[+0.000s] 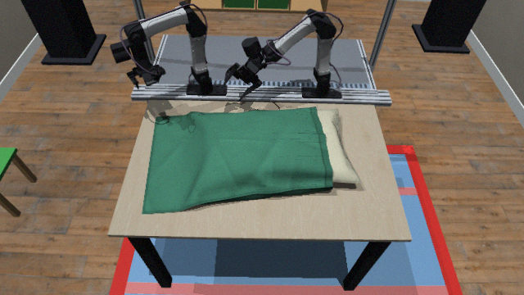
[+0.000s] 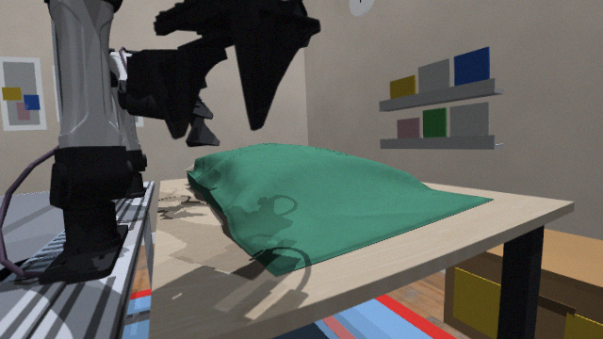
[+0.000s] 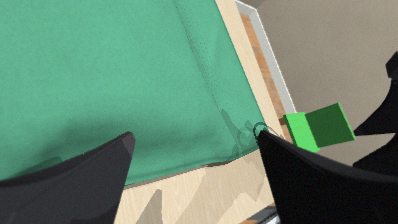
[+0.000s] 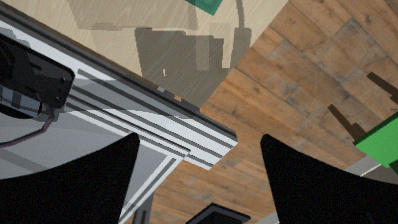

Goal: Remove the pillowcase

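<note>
1. 2 sets of jaws, both spread and released: left jaws [image 1: 234,91] [image 2: 192,137] above the rear long side of the cloth, right jaws [image 1: 133,80] [image 2: 250,85] out past the rear corner. Neither gripped fabric.
2. Pillowcase [image 1: 246,156] [image 2: 320,188] [image 3: 115,75] [image 4: 206,4] lay on the surface [image 1: 254,221] [image 2: 448,235] [image 3: 200,185] [image 4: 265,25], covering most of the pillow [image 1: 344,164] [image 2: 190,169]. Pillow end protruded from the mouth, on the left arm's side; the flatter end lay toward the right arm's side.
3. Judged stage: removal unfinished, with a hold still needed. Likely next move: pinch the slack flat end and draw it away from the exposed pillow.
4. Risk 1: pillow travels with the cloth. Cause: friction inside the case, nothing holding the pillow back.
5. Risk 2: jaws close on air or slip off. Cause: thin fabric lying almost flat, approached too high or too near the edge.
6. Risk 3: case bunches or twists at the mouth. Cause: pulling 1 corner only.
7. Risk 4: both articles end up touching, or one drops off the side. Cause: too short a pull, or too long.
</note>
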